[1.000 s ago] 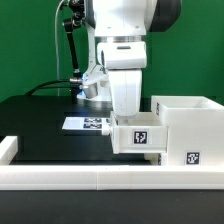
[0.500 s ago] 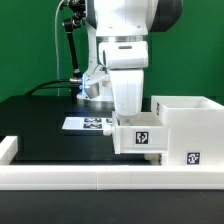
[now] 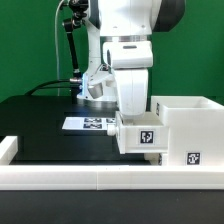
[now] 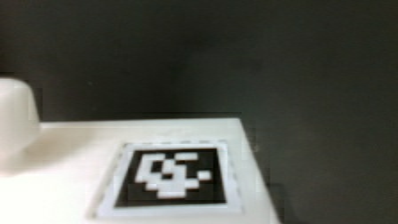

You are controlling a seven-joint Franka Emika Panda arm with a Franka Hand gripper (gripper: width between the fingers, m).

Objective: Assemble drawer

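The pincer's fingertips are hidden behind the small tray (image 3: 139, 135), so their grip cannot be told. The box housing (image 3: 190, 125) is cut off at the exterior view's right edge. The wrist view's tag (image 4: 173, 172) is blurred.

The black table (image 3: 40, 125) carried the marker board (image 3: 88, 124) beyond the fingers and the box housing (image 3: 190, 125) beside them.

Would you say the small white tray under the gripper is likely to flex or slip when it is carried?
The small tray looks like rigid moulded plastic, so it probably stays stiff. Hollow, so probably light. Its smooth white faces could slip if held loosely.
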